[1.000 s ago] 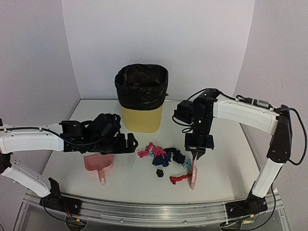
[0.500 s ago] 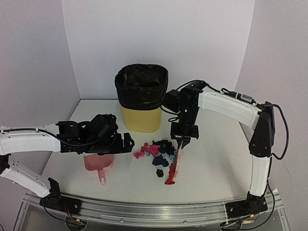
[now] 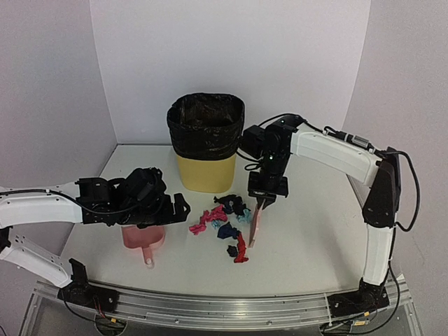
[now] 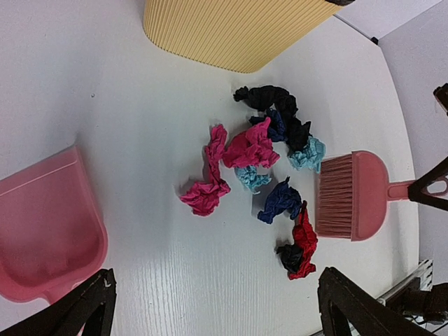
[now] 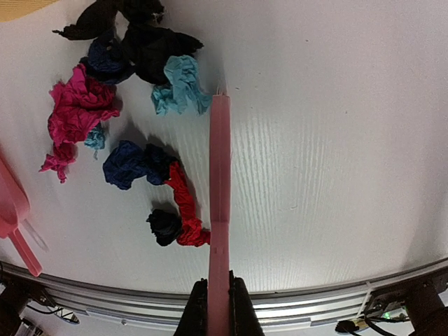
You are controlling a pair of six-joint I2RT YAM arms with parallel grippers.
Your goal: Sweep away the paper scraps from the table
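Roughly ten paper scraps (image 3: 225, 220) lie bunched on the worktop (image 3: 315, 238), just left of the pink hand brush (image 3: 255, 225) clamped by its handle in my right jaws, with the pink dustpan (image 3: 143, 238) farther left below my left jaws, which are apart and empty.

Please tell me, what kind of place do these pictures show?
Probably a robot test bench, not a home: a white table boxed in by plain walls, two arms mounted along a metal rail, and paper scraps staged beside a bin.
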